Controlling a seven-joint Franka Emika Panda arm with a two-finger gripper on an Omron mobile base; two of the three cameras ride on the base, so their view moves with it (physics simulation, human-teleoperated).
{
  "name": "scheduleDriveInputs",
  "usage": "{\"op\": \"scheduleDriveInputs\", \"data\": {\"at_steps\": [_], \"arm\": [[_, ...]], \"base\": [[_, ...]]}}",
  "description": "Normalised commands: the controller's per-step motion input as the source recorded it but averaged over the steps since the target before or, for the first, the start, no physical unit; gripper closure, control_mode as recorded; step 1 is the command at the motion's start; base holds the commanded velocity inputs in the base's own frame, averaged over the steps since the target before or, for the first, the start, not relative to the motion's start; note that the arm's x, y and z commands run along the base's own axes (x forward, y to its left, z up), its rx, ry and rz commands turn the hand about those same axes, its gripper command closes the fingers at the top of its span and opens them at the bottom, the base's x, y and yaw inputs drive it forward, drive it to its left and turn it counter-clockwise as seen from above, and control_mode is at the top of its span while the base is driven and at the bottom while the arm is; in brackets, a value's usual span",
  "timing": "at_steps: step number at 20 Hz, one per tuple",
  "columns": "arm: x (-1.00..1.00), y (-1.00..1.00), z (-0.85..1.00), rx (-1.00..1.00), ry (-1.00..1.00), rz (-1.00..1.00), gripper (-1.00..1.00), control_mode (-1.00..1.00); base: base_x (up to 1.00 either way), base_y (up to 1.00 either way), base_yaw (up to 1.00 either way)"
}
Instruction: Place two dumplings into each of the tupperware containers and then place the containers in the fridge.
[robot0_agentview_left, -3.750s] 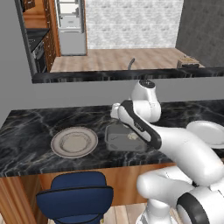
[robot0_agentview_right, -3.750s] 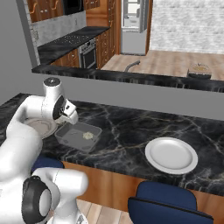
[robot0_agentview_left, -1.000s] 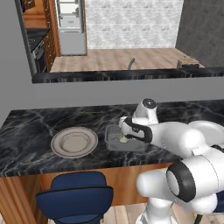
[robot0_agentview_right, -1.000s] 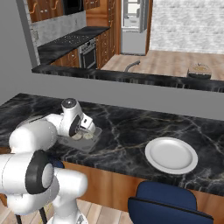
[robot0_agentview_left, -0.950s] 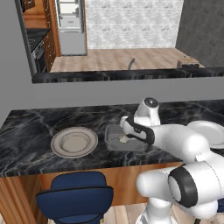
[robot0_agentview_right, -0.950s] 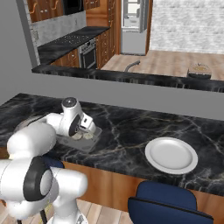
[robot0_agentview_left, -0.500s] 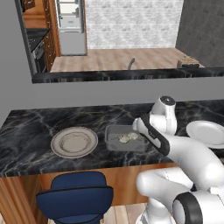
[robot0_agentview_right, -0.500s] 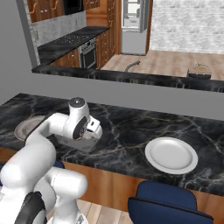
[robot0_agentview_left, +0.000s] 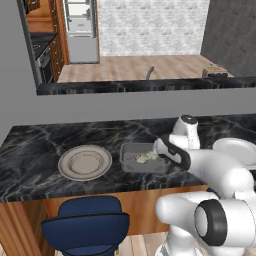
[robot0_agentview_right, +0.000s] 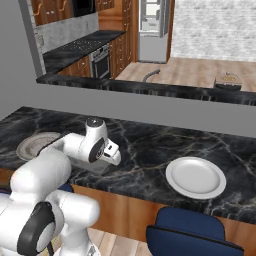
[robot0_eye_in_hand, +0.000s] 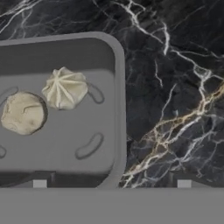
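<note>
A grey tupperware container (robot0_eye_in_hand: 65, 109) sits on the black marble desk (robot0_eye_in_hand: 175, 87) with two dumplings (robot0_eye_in_hand: 64, 87) side by side inside, likely its full share. The hand (robot0_agentview_left: 162, 149) hangs just beside the container's rim, fingers spread apart and empty. The left base view adds a round beige plate (robot0_agentview_left: 85, 162) nearby; the right base view, a white plate (robot0_agentview_right: 195, 177) and the distant fridge (robot0_agentview_right: 155, 27).
</note>
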Motion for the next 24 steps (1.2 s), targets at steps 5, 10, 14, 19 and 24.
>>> {"op": "scheduleDriveInputs", "data": {"at_steps": [5,10,14,19,24], "arm": [[0.35,-0.07,-0.27,0.0,0.08,-0.06,-1.0,-1.0],[0.31,-0.09,-0.24,0.0,0.04,-0.03,-1.0,-1.0],[0.36,0.0,-0.32,0.0,0.0,0.0,-1.0,-1.0],[0.26,0.0,-0.44,0.0,0.0,0.0,-1.0,-1.0],[0.19,0.0,-0.27,0.0,0.0,0.0,-1.0,-1.0]], "base": [[0.0,0.0,0.0],[0.0,0.0,0.0],[0.0,0.0,0.0],[0.0,0.0,0.0],[0.0,0.0,0.0]]}}
